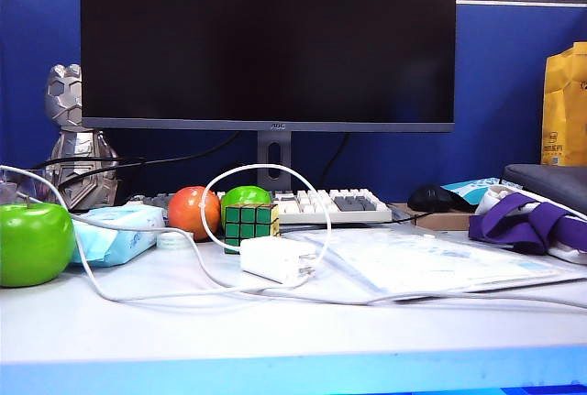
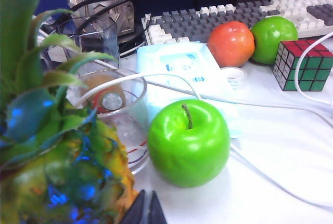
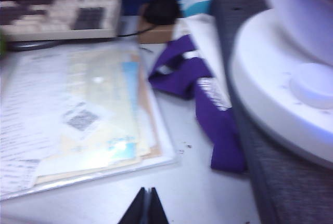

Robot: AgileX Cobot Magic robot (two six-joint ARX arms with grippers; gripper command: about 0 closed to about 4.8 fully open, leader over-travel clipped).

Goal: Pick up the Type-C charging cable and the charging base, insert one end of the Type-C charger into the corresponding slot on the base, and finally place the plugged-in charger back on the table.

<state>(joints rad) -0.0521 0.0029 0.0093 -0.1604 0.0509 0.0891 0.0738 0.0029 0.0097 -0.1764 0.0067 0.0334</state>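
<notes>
Table [image 1: 275,340]: wide, flat, smooth white top with light blue front edge; bears all items below.
Monitor [image 1: 268,38]: large dark rectangular screen at rear, on a grey stand.
Keyboard [image 1: 321,204]: white and grey keys, lying before the monitor stand.
Document sleeve [image 3: 78,115]: clear glossy plastic over printed papers, flat on the table's right half.
Purple strap [image 3: 208,104]: soft fabric band, folded, beside the sleeve.
Green apple [image 2: 188,142]: glossy, round, brown stem, at the near left.
Tissue pack [image 2: 182,73]: pale blue soft wrapper behind that apple.
Rubik's cube [image 1: 249,224]: green face with black grid, just behind the base.
Charging base [image 1: 275,258]: small white plastic block, metal prongs pointing right, lying mid-table.
Type-C charging cable [image 1: 165,290]: thin white flexible cord, looped above the base and trailing across the table in both directions; plugged end not clearly discernible.
Left gripper [image 2: 144,211]: dark tips pressed together, empty, near the green apple; base out of its view, well apart.
Right gripper [image 3: 144,208]: dark tips pressed together, empty, over bare table by the sleeve; base out of its view, well apart.
</notes>
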